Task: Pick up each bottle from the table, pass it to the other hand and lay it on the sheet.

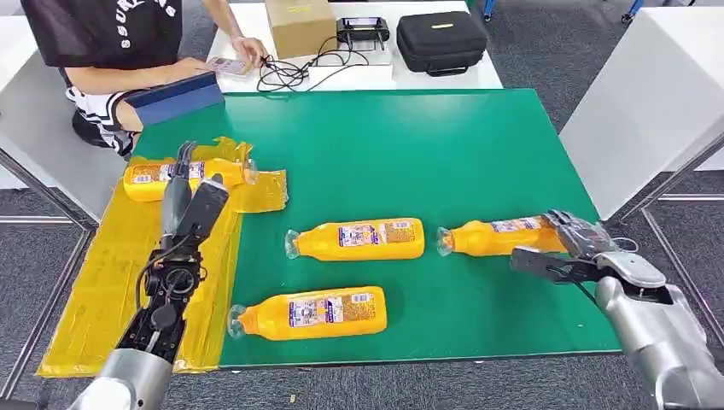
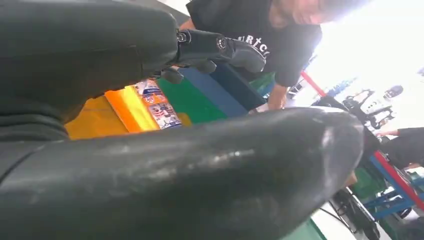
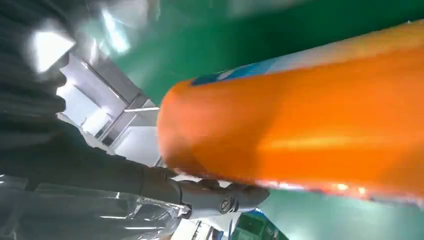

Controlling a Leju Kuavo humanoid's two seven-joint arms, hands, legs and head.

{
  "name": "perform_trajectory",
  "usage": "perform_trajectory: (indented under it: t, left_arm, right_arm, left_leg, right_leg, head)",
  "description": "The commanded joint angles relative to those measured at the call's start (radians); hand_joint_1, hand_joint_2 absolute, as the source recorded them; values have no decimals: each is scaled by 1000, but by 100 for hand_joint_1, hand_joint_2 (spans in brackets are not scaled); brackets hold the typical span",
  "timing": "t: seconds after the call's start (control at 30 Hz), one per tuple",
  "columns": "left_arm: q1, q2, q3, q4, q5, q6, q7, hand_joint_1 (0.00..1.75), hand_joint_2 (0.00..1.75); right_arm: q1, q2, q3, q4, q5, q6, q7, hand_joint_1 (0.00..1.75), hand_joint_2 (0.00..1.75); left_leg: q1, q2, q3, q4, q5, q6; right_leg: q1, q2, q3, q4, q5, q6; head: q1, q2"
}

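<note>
My right hand [image 1: 570, 248] wraps base of rightmost bottle [image 1: 499, 237] lying on green mat [image 1: 478, 145], grip looks shallow, might slip when lifting. Left hand [image 1: 183, 192] spread, empty, above bottle on sheet [image 1: 149, 181] over yellow sheet [image 1: 94, 299].

A green table [image 1: 478, 145] fills the middle of the head view. A yellow sheet [image 1: 102, 290] covers its left edge, with one bottle [image 1: 141, 181] lying on it at upper left. Three more bottles lie on the bare green: one at centre [image 1: 359, 239], one lower centre [image 1: 312, 313], one at right [image 1: 495, 237]. Behind, at top, a white table [image 1: 367, 77] carries a box [image 1: 299, 26], a black case [image 1: 441, 40] and cables [image 1: 286, 73].
</note>
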State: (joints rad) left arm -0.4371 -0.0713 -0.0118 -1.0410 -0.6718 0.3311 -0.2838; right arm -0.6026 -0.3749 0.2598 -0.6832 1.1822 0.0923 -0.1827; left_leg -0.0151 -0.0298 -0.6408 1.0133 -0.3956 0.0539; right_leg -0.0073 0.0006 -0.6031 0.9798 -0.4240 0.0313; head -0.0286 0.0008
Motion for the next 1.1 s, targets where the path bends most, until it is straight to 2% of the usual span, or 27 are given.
perform_trajectory:
  t: [0.03,0.07,0.1,0.13,0.27,0.33,0.4,0.5,0.6,0.63,0.77,0.87,0.97,1.03,1.1]
  left_arm:
    - [5,2,-9,29,5,6,-1,0,0]
    - [7,1,-9,29,6,7,-1,0,0]
    - [10,0,-10,30,7,7,-4,0,0]
    - [10,0,-12,31,8,6,-5,0,0]
    - [1,-4,-19,46,17,3,-12,0,0]
    - [1,-4,-19,48,24,6,-12,0,0]
    - [2,-5,-18,46,27,8,-10,0,0]
    - [8,-5,-17,40,33,10,-8,0,0]
    - [23,-6,-10,20,33,8,-3,0,0]
    - [38,-6,-3,2,30,9,1,0,0]
    - [51,-4,0,-14,30,4,1,0,0]
    - [77,-7,18,-41,14,-1,7,0,0]
    - [117,-13,45,-88,4,-11,13,0,0]
    - [124,-16,47,-95,3,-17,14,0,0]
    - [122,-18,46,-94,1,-17,14,0,0]
  right_arm:
    - [-71,114,94,212,18,-56,13,0,175]
    - [-70,115,93,213,17,-56,13,28,175]
    - [-64,112,94,217,18,-58,14,154,175]
    - [-62,110,93,221,17,-55,14,175,175]
    - [-29,85,83,214,9,-39,10,175,175]
    - [-22,81,80,209,8,-36,9,175,175]
    - [-23,84,79,210,8,-30,11,175,175]
    - [-20,82,77,211,11,-18,18,175,175]
    - [1,88,49,165,11,-101,30,175,175]
    - [14,106,13,124,-1,-169,22,175,175]
    - [17,115,11,100,2,-161,28,175,175]
    - [76,159,-122,-42,-70,-269,-12,175,175]
    - [153,247,-294,-270,-178,-329,33,175,175]
    - [198,281,-344,-371,-226,-356,48,175,175]
    - [212,284,-344,-390,-226,-356,50,175,175]
  left_leg:
    - [1,3,4,-1,-1,-3]
    - [2,4,6,-1,-2,-4]
    - [2,3,5,-1,-2,-3]
    - [2,5,8,-1,-3,-4]
    - [2,2,4,-1,-1,-2]
    - [3,3,9,-1,-2,-5]
    - [2,1,5,-1,-1,-3]
    - [2,2,10,-2,-2,-5]
    - [2,1,9,-2,-1,-4]
    - [2,1,11,-2,-2,-5]
    - [2,5,11,-1,-3,-4]
    - [2,6,10,-1,-2,-4]
    - [1,8,8,-1,-2,-4]
    - [1,9,7,-1,-3,-4]
    - [1,6,8,-1,-3,-4]
  right_leg:
    - [1,2,4,-2,0,-1]
    - [2,3,6,-2,-1,-1]
    - [2,2,4,-2,-1,-1]
    - [2,3,7,-2,-2,-1]
    - [1,0,4,-2,-1,0]
    - [3,-1,10,-3,-2,-1]
    - [1,-1,5,-2,-1,-1]
    - [2,-1,11,-4,-2,-1]
    - [2,-1,11,-3,-1,-1]
    - [2,-1,13,-4,-2,-2]
    - [2,3,11,-2,-1,-1]
    - [2,3,10,-2,-1,-1]
    - [1,6,7,-1,0,-1]
    - [1,7,6,0,-1,-2]
    - [2,4,8,0,-2,-2]
  head:
    - [0,0]
    - [0,0]
    - [0,0]
    - [0,0]
    - [0,0]
    - [0,0]
    - [0,0]
    - [0,0]
    - [0,0]
    - [0,0]
    - [0,0]
    - [0,0]
    - [0,0]
    - [0,0]
    - [0,0]
